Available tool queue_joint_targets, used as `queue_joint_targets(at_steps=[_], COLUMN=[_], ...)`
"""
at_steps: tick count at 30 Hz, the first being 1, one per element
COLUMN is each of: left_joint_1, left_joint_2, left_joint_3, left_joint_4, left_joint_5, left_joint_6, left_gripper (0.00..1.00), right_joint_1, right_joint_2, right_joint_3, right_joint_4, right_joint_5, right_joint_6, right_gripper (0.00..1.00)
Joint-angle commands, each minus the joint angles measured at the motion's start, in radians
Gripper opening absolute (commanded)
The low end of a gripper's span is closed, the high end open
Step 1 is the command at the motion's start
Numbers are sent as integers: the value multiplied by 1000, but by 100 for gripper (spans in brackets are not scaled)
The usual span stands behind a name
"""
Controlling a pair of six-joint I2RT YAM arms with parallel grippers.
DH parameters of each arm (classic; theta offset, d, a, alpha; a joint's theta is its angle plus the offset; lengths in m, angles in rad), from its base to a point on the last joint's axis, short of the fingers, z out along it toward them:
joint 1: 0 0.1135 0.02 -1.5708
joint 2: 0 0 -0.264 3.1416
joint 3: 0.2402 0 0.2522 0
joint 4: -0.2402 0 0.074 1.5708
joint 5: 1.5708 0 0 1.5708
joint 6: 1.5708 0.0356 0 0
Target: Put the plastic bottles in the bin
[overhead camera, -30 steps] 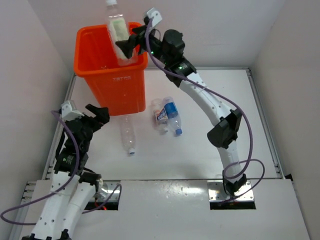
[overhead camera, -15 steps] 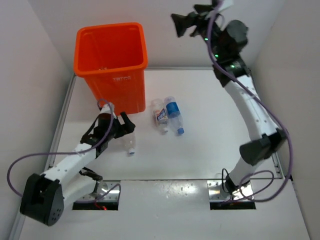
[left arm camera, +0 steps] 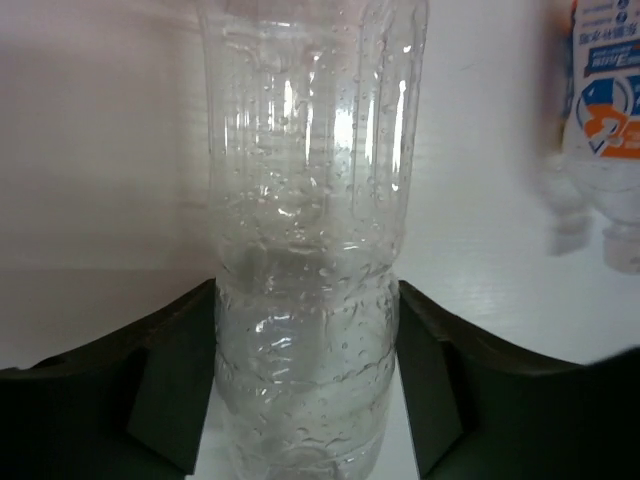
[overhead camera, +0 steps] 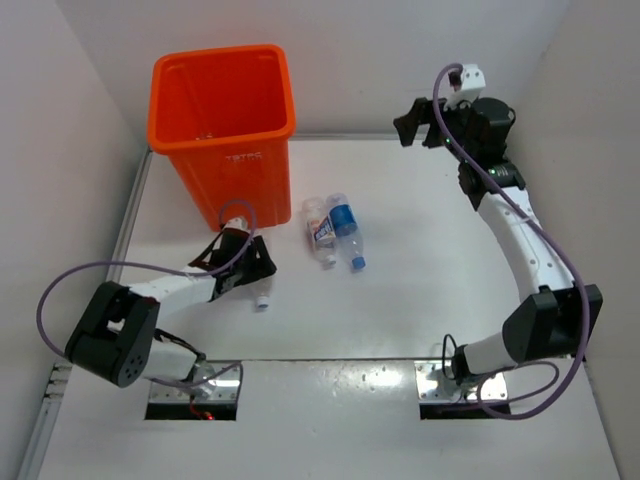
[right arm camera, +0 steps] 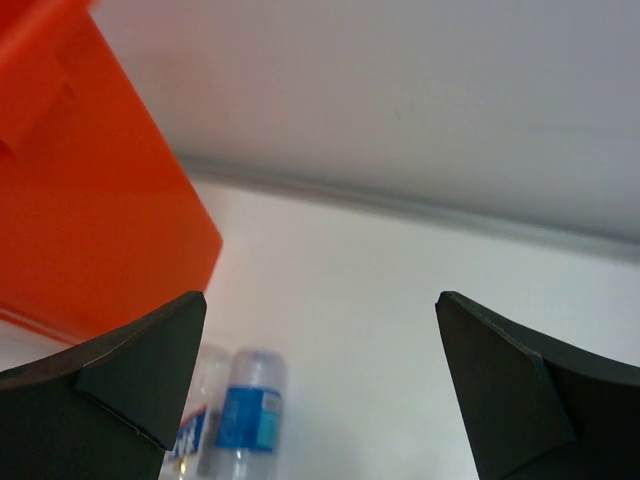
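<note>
Trouble may be brewing at the left gripper (left arm camera: 305,400), which is clamping its dark fingers (left arm camera: 170,390) against both sides of the unlabelled bottle (left arm camera: 305,200). The jaws are standing only as far apart as the bottle is wide, and they are touching nothing else. The thin, crinkly wall is beaded with droplets and will probably give under pressure, so a hard squeeze could be sending the bottle squirting out of the grip. A soft squeeze could be letting it sag and slide once it is lifted.

The bottle is lying flat on the table (overhead camera: 420,280), with its white cap poking out on the near side of the gripper in the overhead view. Because it is long and is being held partway along its body, it is likely to swing as it comes up.

The bin (overhead camera: 235,180) is standing just beyond, tall and orange. Its rolled rim is sitting high above the table, and a carry that is running too low could be knocking the bottle loose against the wall.

To the right, the two labelled bottles (overhead camera: 333,230) are lying side by side, touching or nearly so; taking one may be rolling the other away.

The right gripper (right arm camera: 320,380) is hanging high over the far right of the table, jaws spread wide and holding nothing.
</note>
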Motion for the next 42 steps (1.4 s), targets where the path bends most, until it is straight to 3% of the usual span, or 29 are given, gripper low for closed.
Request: queue_joint_targets(at_steps=[1,5,12,17,22,25,27,30,33,37,39,42], left_joint_1=[-9,-32,-139,-148,-139,-101,-58,37,111,122,131,154], left_joint_2=[31,-91,-507,-550,-379,-146,44,239,276,91,-50,-159], left_joint_3=[42,105,361,642,969,1215,1391,1528,1524,1234,1139,1044], left_joint_4=[20,-95,-264,-354,-292,-256,-256,-273,-308,-183,-100,-109], left_joint_5=[16,-21,-271,-236,-342,-401,-385,-302,-279,-325,-372,-443], left_joint_6=[-13,-4,100,221,391,516,536,464,349,321,336,384], left_gripper=[66,55,53,51,51,63,63,89,97,100,100,100], right_joint_1=[-19,-28,-34,29,38,38,38,38,38,38,38,38], right_joint_2=[-33,5,160,149,128,128,128,128,128,128,142,197], right_joint_3=[-50,-96,-124,-173,-202,-211,-211,-192,-179,-188,-188,-188], right_joint_4=[-37,-70,-164,-117,-117,-117,-117,-117,-117,-126,-126,-117], right_joint_5=[-42,-83,-183,-131,-121,-111,-102,-102,-102,-90,-81,-72], right_joint_6=[30,20,56,24,11,11,11,0,-12,-38,-38,-38], right_gripper=[100,100,100,100,100,100,100,100,100,100,100,100])
